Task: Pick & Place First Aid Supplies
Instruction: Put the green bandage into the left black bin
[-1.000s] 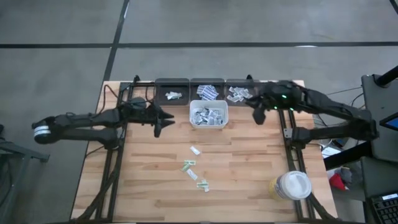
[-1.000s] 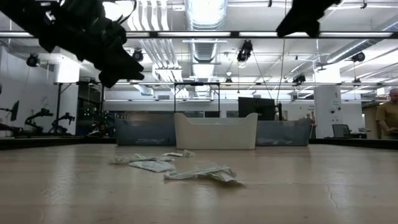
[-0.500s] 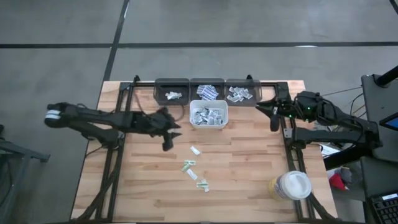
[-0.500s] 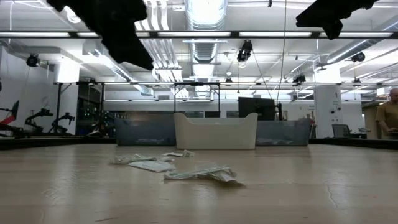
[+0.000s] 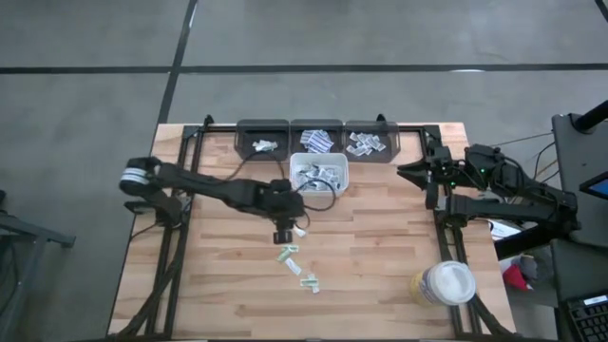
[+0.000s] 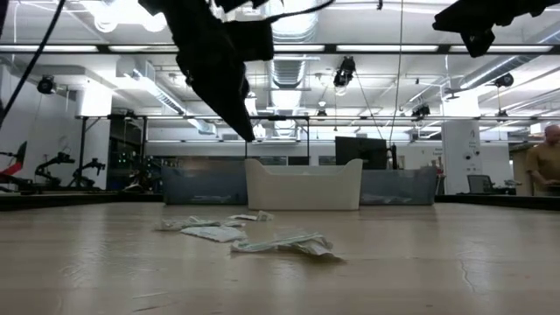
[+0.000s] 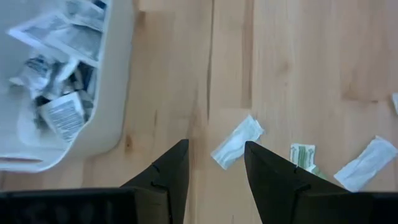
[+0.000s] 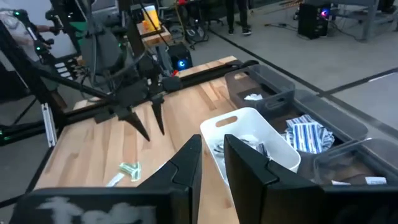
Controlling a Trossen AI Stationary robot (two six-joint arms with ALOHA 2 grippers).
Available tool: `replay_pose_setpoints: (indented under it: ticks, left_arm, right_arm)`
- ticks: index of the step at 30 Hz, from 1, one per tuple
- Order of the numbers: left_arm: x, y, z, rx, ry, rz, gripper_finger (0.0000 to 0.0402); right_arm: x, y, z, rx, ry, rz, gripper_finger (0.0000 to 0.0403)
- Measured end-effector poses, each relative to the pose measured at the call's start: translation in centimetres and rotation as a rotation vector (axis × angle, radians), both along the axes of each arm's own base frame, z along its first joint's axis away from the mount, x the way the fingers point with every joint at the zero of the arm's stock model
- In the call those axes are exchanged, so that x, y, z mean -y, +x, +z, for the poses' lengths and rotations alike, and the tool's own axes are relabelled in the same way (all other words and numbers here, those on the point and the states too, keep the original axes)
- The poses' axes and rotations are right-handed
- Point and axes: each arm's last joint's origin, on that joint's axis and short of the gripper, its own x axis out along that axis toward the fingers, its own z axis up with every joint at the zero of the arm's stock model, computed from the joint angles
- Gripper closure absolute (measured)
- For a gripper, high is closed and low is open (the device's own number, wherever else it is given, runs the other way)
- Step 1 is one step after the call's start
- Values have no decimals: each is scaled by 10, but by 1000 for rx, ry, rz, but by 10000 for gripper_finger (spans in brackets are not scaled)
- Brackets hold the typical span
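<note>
Mid-desk, just near of the white bin: loose first aid supplies, a handful of flat sachets scattered flat on the bare wood. White sachet nearest the bin, lying at a slant; greenish sachet just beside it; another white one a little farther out. More greenish pieces toward the near edge. Further sachets heaped inside the white bin and sorted into three dark bins in a row along the far edge.

Handling, as judged: very light, thin, limp foil or paper; likely to slide on the wood and to buckle under a pinch. No fragile contents apparent. Slightly lifted corners and crinkled edges in the low view suggest a purchase point. Best taken across the short width near the middle, fingertips pressed down to the wood on either side; an edge-on scrape risks pushing the piece away. Neighbouring sachets close enough to be dragged along.

Left gripper: above the white sachet nearest the bin, fingers spread, sachet showing in the gap between the tips, clear of the wood in the low view and nothing held.

Right gripper: parked at the right edge of the desk, well apart from the scatter, fingers slightly apart, nothing between them.

Desk: pale wooden planks. White lidded tub at the near right corner, untouched.
</note>
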Motion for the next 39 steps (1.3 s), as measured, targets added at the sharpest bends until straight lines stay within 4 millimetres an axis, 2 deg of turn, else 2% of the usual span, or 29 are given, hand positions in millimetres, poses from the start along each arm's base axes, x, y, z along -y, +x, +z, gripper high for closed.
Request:
replay_pose_setpoints:
  ticks: [7, 11, 15, 21, 27, 39]
  left_arm:
    - [14, 21, -7, -68, 4, -41, 252]
    - [20, 23, -10, -82, 19, -81, 252]
    - [21, 23, -16, -110, 26, -93, 252]
    - [22, 27, -27, -146, 47, -153, 252]
    - [22, 32, -41, -192, 86, -229, 252]
    - [6, 44, -67, -230, 98, -206, 252]
  right_arm:
    - [1, 3, -20, 33, 19, -6, 332]
    - [1, 4, -33, 49, 16, -6, 328]
    - [-1, -3, -41, 79, 13, -9, 325]
    - [-5, -23, -43, 233, 26, -13, 334]
    - [-8, -36, -45, 316, 36, -11, 344]
    - [-7, -31, -48, 289, 65, -15, 346]
